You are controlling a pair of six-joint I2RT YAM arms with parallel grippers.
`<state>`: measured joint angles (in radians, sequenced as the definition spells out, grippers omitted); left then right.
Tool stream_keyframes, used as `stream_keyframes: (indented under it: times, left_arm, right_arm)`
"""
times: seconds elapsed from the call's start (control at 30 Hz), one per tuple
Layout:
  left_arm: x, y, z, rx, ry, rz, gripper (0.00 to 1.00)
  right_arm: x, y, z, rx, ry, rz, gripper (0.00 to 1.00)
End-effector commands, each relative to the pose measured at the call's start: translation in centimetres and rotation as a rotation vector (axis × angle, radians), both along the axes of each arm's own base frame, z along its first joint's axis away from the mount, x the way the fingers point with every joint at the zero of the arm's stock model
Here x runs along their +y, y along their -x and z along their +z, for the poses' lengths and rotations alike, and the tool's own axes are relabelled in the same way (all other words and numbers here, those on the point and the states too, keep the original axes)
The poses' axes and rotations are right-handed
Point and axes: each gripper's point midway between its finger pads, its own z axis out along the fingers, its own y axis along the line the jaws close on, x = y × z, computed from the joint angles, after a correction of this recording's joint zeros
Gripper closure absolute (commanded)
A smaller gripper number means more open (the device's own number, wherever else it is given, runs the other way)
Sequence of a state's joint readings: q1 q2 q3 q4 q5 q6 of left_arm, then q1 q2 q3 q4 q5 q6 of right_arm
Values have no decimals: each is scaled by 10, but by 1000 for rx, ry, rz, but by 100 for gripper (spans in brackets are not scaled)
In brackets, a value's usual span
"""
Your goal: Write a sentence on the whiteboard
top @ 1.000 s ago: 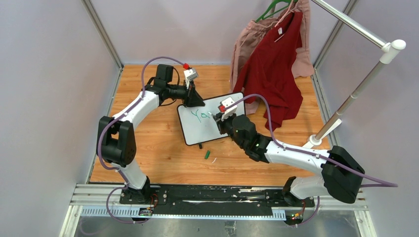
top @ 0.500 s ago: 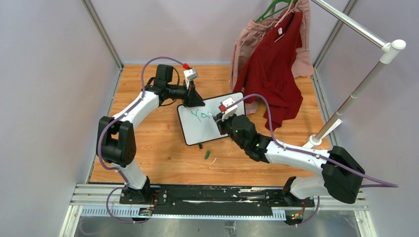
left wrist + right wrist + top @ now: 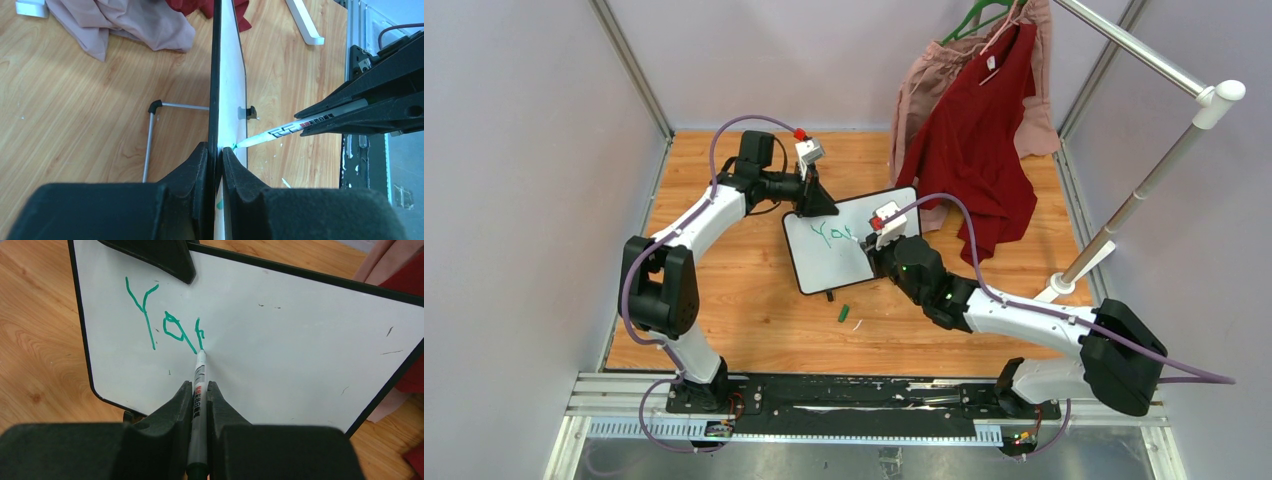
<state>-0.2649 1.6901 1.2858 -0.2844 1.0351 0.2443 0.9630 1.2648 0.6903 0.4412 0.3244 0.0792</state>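
Note:
The whiteboard (image 3: pixel 849 245) stands tilted on the wooden floor, black-framed, white face toward the right arm. My left gripper (image 3: pixel 816 205) is shut on its top left edge; in the left wrist view the jaws pinch the board's black frame (image 3: pixel 215 90). My right gripper (image 3: pixel 876 248) is shut on a grey marker (image 3: pixel 198 390), whose tip touches the whiteboard (image 3: pixel 300 340). The sentence (image 3: pixel 165 325) shows in green as "Ya" plus the first stroke of a further letter. The marker (image 3: pixel 295 129) also shows in the left wrist view, tip on the board.
A green marker cap (image 3: pixel 845 313) lies on the floor in front of the board. A red garment (image 3: pixel 974 140) and a pink one (image 3: pixel 924 90) hang from a rack behind the board. A white rack foot (image 3: pixel 1056 288) stands at the right.
The right gripper with the marker has shifted slightly down the board. The left arm has not moved.

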Motion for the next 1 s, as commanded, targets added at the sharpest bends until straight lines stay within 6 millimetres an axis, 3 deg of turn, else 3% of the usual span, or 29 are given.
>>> stream_keyframes:
  times: [0.0, 0.37, 0.97]
  left_arm:
    - [5, -4, -6, -38, -30, 28, 99]
    - [4, -4, -7, -33, -26, 30, 99]
    - [4, -4, -6, -30, -19, 33, 99]
  right_arm:
    - [-18, -7, -2, 2, 18, -70, 100]
    - [-29, -18, 12, -15, 10, -119, 100]
    - [-12, -29, 34, -40, -17, -97, 100]
